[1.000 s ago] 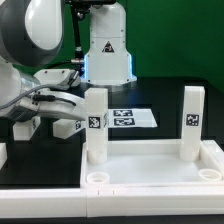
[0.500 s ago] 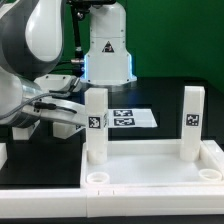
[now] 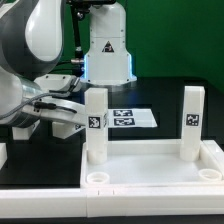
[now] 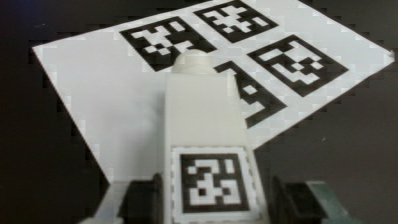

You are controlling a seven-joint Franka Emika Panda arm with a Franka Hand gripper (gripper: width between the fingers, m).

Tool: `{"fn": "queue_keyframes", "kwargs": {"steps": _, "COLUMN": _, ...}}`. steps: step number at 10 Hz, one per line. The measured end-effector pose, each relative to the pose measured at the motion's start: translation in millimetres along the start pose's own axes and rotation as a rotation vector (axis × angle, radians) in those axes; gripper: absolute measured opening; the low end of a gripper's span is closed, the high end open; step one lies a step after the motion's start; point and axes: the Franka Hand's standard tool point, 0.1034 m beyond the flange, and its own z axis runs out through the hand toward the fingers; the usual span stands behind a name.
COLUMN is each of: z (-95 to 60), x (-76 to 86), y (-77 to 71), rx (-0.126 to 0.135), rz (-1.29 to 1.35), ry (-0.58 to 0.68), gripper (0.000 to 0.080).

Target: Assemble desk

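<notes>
The white desk panel (image 3: 150,180) lies in the foreground. Two white legs stand upright in its far corners, one (image 3: 96,125) toward the exterior view's left and one (image 3: 191,120) toward its right. A third leg (image 3: 66,128) lies flat on the black table, left of the panel. My gripper (image 3: 55,125) is low over it. In the wrist view this lying leg (image 4: 199,120) runs out from between the fingers (image 4: 128,200), tag face up. The gripper (image 4: 217,205) is shut on the leg's middle, with both pads against its sides.
The marker board (image 3: 135,117) lies flat on the table behind the panel, and the lying leg's far tip points at the marker board (image 4: 107,70). The robot's white base (image 3: 108,50) stands at the back. The black table carries everything.
The fingers have closed in on the lying leg. The arm sank slightly at first, then held still. The leg and panel have not moved.
</notes>
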Motion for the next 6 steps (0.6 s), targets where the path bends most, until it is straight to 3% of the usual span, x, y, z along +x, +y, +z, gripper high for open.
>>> {"fn": "queue_keyframes", "kwargs": {"steps": 2, "z": -2.9, "x": -1.9, "y": -1.7, "rx": -0.008, "rz": -0.013, "ry": 0.006, "gripper": 0.0281}}
{"fn": "queue_keyframes", "kwargs": {"steps": 3, "z": -14.6, "x": -14.9, "y": -10.0, "rx": -0.017, "rz": -0.052, "ry": 0.027, "gripper": 0.0281}}
{"fn": "queue_keyframes", "kwargs": {"steps": 4, "z": -33.1, "x": -31.4, "y": -16.5, "rx": -0.007, "rz": -0.09, "ry": 0.045, "gripper": 0.0281}}
{"fn": "queue_keyframes", "kwargs": {"steps": 5, "z": -60.9, "x": -49.3, "y": -25.3, "rx": -0.001, "rz": -0.137, "ry": 0.108, "gripper": 0.0282}}
{"fn": "queue_keyframes", "kwargs": {"steps": 6, "z": -73.7, "x": -53.2, "y": -30.5, "rx": 0.004, "rz": -0.153, "ry": 0.186, "gripper": 0.0282}}
